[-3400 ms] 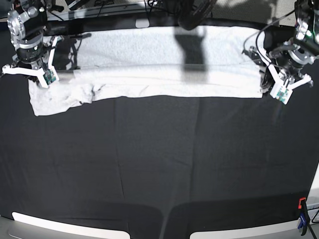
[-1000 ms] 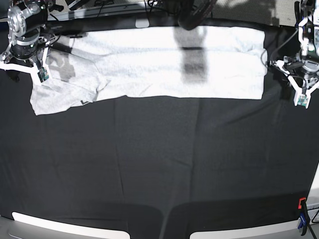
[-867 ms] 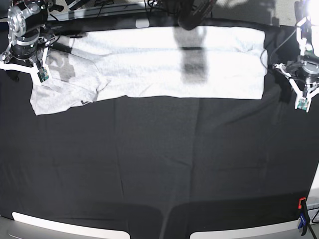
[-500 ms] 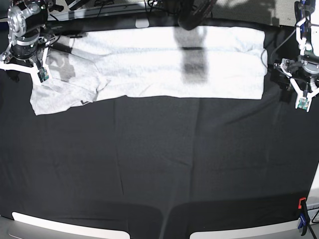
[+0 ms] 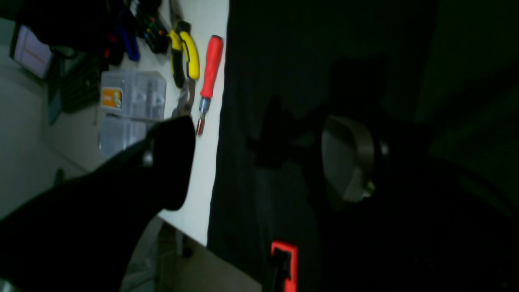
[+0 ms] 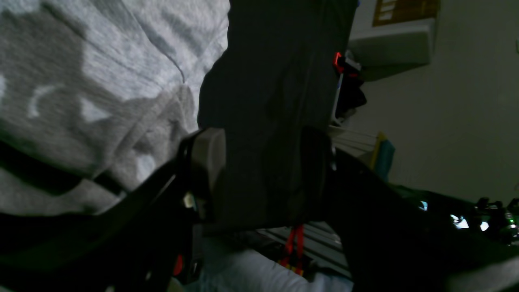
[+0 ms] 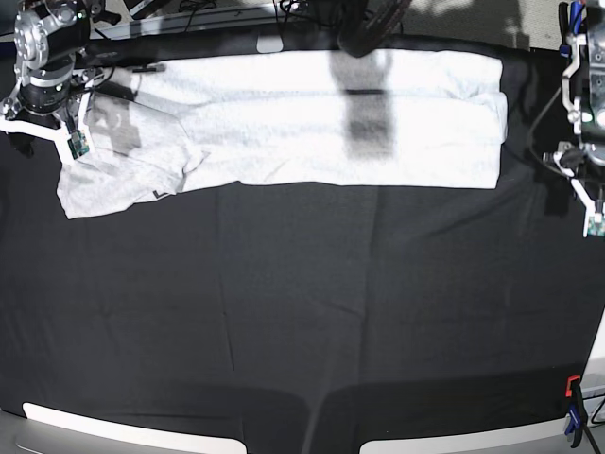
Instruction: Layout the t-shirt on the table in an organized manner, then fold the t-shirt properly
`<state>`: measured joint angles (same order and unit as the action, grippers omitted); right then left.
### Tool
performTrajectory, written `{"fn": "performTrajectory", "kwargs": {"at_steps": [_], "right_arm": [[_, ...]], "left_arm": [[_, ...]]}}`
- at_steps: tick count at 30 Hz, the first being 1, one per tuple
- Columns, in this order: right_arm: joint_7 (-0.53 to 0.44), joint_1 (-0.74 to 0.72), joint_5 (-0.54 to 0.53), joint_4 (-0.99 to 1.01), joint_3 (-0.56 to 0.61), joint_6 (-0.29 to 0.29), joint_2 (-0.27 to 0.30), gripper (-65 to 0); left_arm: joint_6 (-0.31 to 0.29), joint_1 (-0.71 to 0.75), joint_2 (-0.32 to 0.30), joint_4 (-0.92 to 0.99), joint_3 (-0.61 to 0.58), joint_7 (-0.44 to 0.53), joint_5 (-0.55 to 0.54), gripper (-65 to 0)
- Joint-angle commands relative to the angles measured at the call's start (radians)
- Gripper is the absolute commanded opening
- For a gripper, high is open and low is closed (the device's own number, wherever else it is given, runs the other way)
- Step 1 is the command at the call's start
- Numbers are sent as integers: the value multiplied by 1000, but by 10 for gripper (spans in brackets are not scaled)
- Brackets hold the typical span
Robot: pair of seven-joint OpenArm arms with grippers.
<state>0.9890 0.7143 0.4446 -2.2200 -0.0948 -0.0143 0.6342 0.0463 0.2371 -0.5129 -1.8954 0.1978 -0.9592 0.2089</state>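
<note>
The white t-shirt [image 7: 284, 123] lies as a long folded band across the far side of the black table [image 7: 302, 322], one sleeve spread at its left end. A dark bit of lettering shows at that sleeve's edge. My right gripper [image 7: 44, 132] hovers over this left end, open, with only black cloth seen between its fingers [image 6: 206, 158] and grey shirt fabric [image 6: 101, 61] beside them. My left gripper [image 7: 581, 194] stands off the shirt's right end near the table edge. In the left wrist view it [image 5: 259, 162] is wide open and holds nothing.
A white bench beyond the table edge holds yellow-handled pliers [image 5: 184, 52], a red screwdriver [image 5: 211, 65] and a clear plastic box [image 5: 131, 105]. Red clamps [image 5: 284, 259] [image 7: 572, 416] grip the cloth's edges. White panels [image 7: 132, 435] lie along the near edge.
My left gripper has opened wide and drawn away from the shirt's right end, out toward the table's right edge. The right gripper has opened too, and the shirt's upper layer now lies released, its left end spread out.
</note>
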Motion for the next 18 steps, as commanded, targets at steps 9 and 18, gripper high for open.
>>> {"fn": "performTrajectory", "kwargs": {"at_steps": [9,18], "right_arm": [[-4,1,19,-18,-10,15,14,-357],[-4,1,16,-18,-10,15,14,-357]], "left_arm": [[-249,-158,-131,-15,91,-111,-462,-204],[-551,-171,-158,203,254,-265,-1035,-204]]}}
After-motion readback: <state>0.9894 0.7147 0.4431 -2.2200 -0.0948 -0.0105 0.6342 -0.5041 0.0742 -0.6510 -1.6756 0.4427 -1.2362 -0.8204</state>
